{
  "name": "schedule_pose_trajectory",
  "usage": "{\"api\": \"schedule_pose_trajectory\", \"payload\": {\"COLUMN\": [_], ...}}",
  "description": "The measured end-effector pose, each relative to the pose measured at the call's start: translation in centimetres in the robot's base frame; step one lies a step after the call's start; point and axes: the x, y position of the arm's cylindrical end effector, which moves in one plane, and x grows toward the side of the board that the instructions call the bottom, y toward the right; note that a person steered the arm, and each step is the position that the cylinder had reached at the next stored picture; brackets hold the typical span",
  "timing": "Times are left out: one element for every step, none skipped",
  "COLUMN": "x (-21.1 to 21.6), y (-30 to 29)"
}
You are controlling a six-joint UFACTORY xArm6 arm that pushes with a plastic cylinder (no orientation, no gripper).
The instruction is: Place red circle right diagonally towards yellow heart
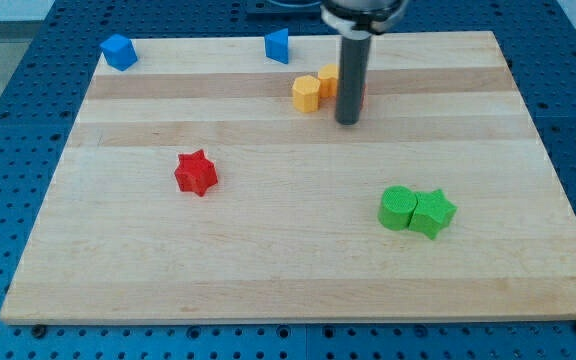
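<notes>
Robotics lab bench, blue perforated breadboard base point(28, 120), wooden board point(288, 260) on top, small coloured blocks

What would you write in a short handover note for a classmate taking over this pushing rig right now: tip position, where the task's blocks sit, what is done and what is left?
My tip rests on the board at the view's top centre, just right of the yellow blocks.
Yellow hexagon-like block and a second yellow block sit together left of the rod; which is the heart is unclear.
Red circle: only a red sliver shows behind the rod, shape hidden.
Red star, two green blocks and two blue blocks lie apart.
Done: cannot confirm.
Left: check the red circle's diagonal placement.
</notes>
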Motion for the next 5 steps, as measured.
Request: {"api": "schedule_pose_trajectory", "payload": {"x": [-0.5, -2.5, -2.9, -4.4, -7.1], "y": [-2.2, -0.4, 3.2, 6.5, 7.4]}}
